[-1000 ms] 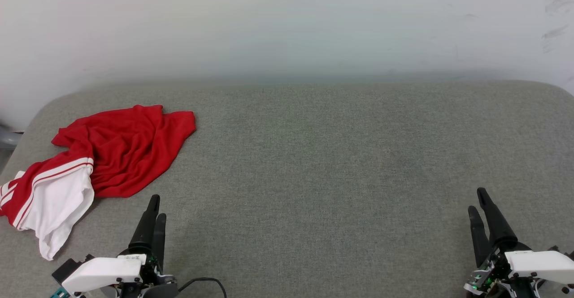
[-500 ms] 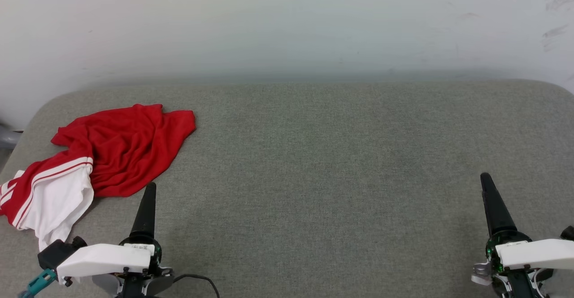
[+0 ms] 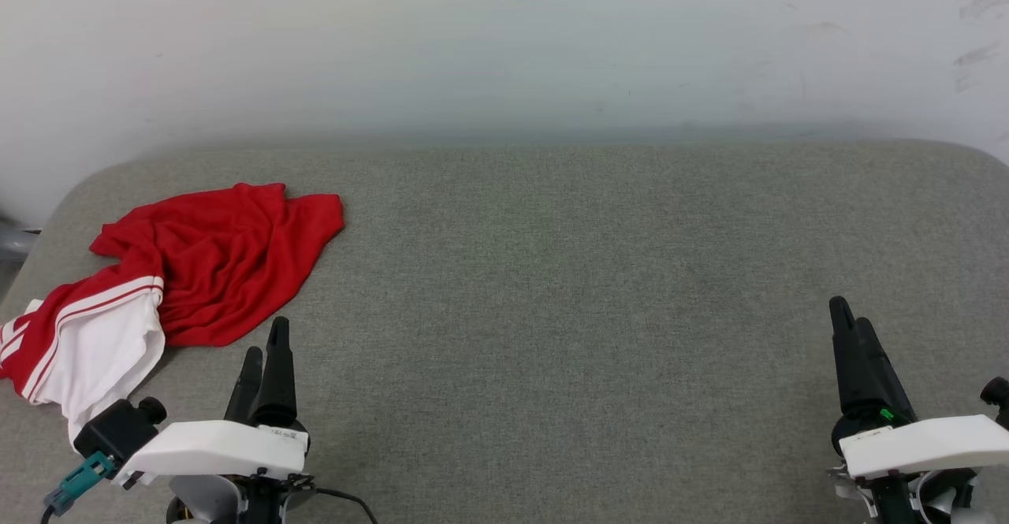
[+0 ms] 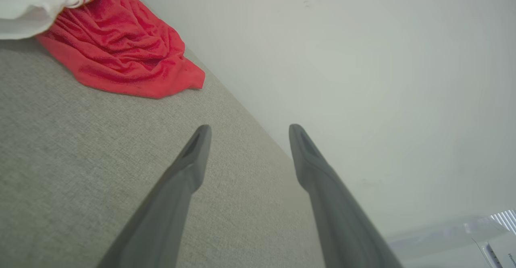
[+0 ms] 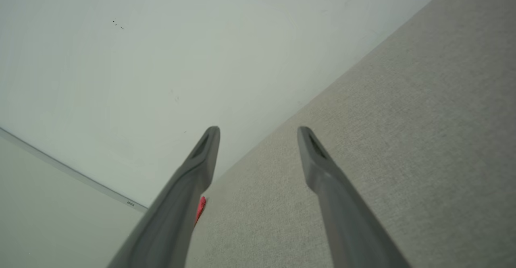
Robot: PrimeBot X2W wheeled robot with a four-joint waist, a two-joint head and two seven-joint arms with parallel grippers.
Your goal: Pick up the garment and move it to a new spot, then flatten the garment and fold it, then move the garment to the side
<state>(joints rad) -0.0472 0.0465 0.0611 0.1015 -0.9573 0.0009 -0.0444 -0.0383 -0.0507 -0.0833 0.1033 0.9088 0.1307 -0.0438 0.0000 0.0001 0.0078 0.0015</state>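
The garment (image 3: 197,268) lies crumpled at the far left of the grey padded surface (image 3: 552,272), red with a white sleeve and red-white striped trim hanging toward the left edge. In the left wrist view the garment (image 4: 121,50) sits at the upper left. My left gripper (image 3: 266,336) is open, just right of and below the cloth, touching nothing; its gap shows plainly as left gripper (image 4: 246,131). My right gripper (image 3: 847,311) stands open at the lower right, far from the cloth, also seen as right gripper (image 5: 258,131). A sliver of red cloth (image 5: 201,205) peeks past its finger.
A white wall (image 3: 504,43) rises directly behind the surface. The surface rounds off at its left corner (image 3: 47,224) and right corner (image 3: 985,154). A grey object (image 3: 12,244) sits beyond the left edge.
Both grippers have rolled about their wrists and shifted slightly forward; each showed edge-on half a second ago and now shows two fingers again. The garment has not moved.
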